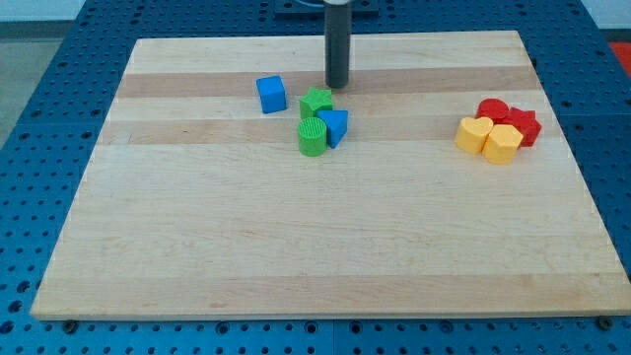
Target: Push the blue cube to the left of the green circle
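Observation:
The blue cube point(271, 95) sits on the wooden board point(296, 247) in the upper middle. The green circle point(312, 138), a short ribbed cylinder, stands below and to the right of it, apart from it. A green star point(316, 102) lies just above the circle, and a blue triangle point(335, 126) touches the circle's right side. My tip point(338, 86) is at the end of the dark rod, just above and right of the green star and to the right of the blue cube, touching neither.
At the view's right stands a cluster: a red cylinder point(492, 109), a red star point(524, 127), a yellow heart point(473, 133) and a yellow block point(502, 143). Blue pegboard surrounds the board.

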